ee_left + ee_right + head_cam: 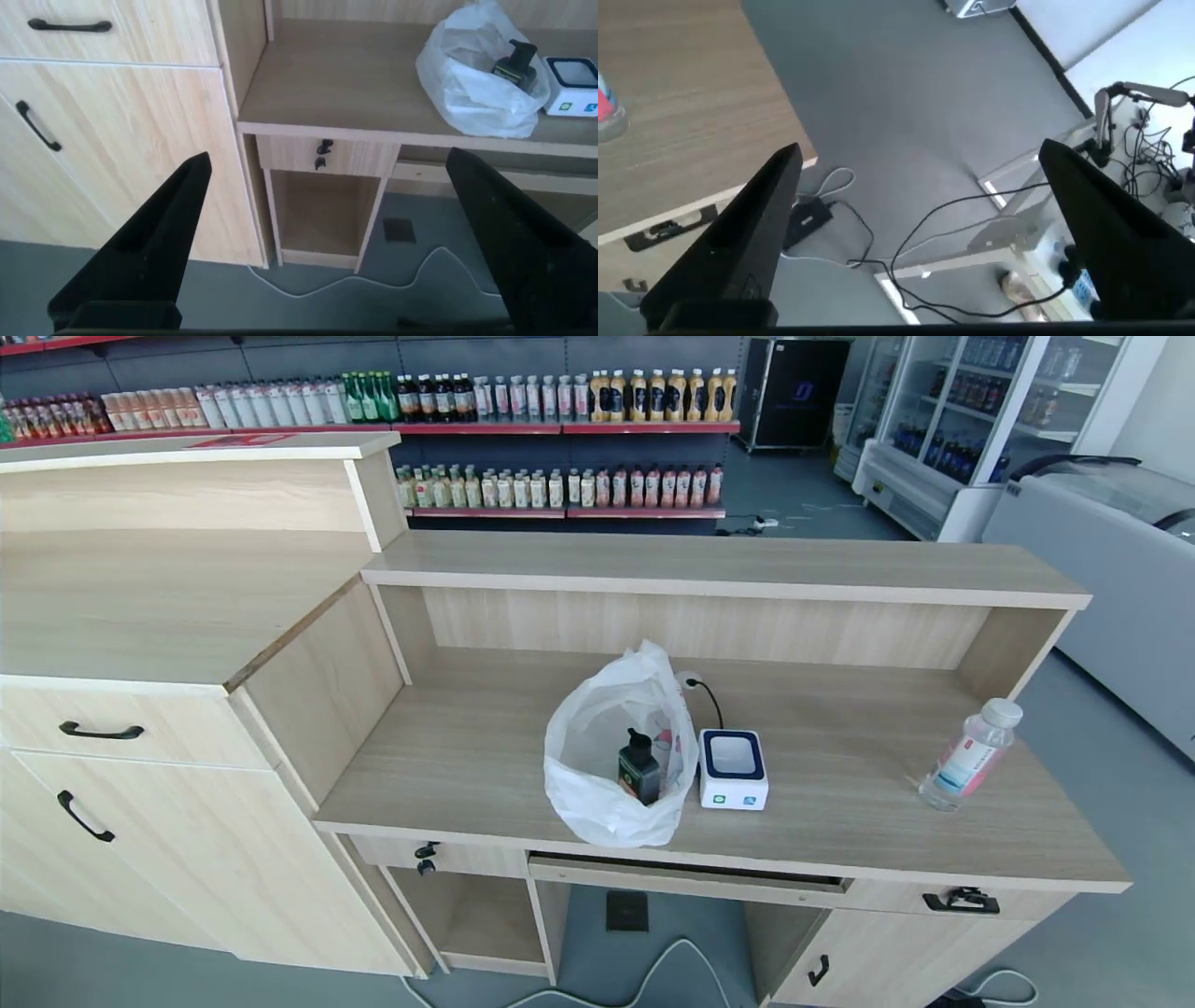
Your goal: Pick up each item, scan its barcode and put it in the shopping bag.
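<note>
A white plastic shopping bag [597, 756] stands open on the wooden counter [840, 775], with a dark bottle [639, 768] upright inside it. Right beside the bag sits a white barcode scanner [733, 768] with a blue-framed window. A clear water bottle [969, 753] with a pink label and white cap stands near the counter's right end. My left gripper [327, 243] hangs open high beside the counter, facing the cupboard below; the bag [476, 70] and scanner [572, 84] lie farther off. My right gripper [920, 243] is open over the floor off the counter's right end.
A raised shelf [719, 569] runs along the counter's back and a taller cabinet [168, 616] stands at the left. Drawers with black handles [962, 901] sit under the counter. Cables [906, 252] trail on the grey floor. Store shelves of bottles and fridges stand behind.
</note>
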Motion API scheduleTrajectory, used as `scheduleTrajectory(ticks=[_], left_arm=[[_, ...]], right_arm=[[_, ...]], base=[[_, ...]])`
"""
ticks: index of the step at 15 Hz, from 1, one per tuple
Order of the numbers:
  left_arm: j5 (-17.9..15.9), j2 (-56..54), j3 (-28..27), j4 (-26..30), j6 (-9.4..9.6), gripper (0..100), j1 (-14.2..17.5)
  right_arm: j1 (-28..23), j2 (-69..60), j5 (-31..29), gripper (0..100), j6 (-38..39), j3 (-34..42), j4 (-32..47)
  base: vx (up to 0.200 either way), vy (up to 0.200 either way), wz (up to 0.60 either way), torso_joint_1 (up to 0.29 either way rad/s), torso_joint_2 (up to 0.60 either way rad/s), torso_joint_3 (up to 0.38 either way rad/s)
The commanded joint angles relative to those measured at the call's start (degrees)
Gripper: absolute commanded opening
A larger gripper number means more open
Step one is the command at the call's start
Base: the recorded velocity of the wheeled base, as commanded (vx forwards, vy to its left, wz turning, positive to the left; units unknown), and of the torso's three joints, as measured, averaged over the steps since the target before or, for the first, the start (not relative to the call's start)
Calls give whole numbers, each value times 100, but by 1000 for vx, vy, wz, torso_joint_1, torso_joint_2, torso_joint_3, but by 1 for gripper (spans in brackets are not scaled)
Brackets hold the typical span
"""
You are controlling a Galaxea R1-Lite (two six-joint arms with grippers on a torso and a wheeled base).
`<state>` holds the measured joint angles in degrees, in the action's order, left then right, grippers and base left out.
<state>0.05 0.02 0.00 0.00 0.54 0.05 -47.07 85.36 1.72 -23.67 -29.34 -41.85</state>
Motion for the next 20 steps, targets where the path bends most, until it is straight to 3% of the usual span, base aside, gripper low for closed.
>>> scheduleTrajectory(ticks=[1,2,3,6,9,12,17,20], left_arm=[[-5,-2,0,0,-1,100,4],[4,-2,0,0,-1,100,4],[-5,-2,0,0,-1,100,4],[-5,-2,0,0,-1,100,4],[4,-2,0,0,-1,100,4],[4,-2,0,0,-1,100,4],[4,-2,0,0,-1,100,4],[-5,-2,0,0,-1,100,4]], right_arm=[[49,1308,716,100,38,-19,-1124],[84,1510,1243,100,47,-10,-1378],[75,2011,2781,100,30,-10,-1783],[84,2433,3089,100,65,-63,-1906],[75,2626,3959,100,504,-195,-1915],[75,3004,3977,100,627,-397,-1915],[136,3540,3959,100,627,-1451,-1765],[339,3786,3933,100,592,-1548,-1800]], base=[[0,0,0,0,0,0],[0,0,0,0,0,0],[0,0,0,0,0,0],[0,0,0,0,0,0],[0,0,0,0,0,0],[0,0,0,0,0,0],[0,0,0,0,0,0],[0,0,0,0,0,0]])
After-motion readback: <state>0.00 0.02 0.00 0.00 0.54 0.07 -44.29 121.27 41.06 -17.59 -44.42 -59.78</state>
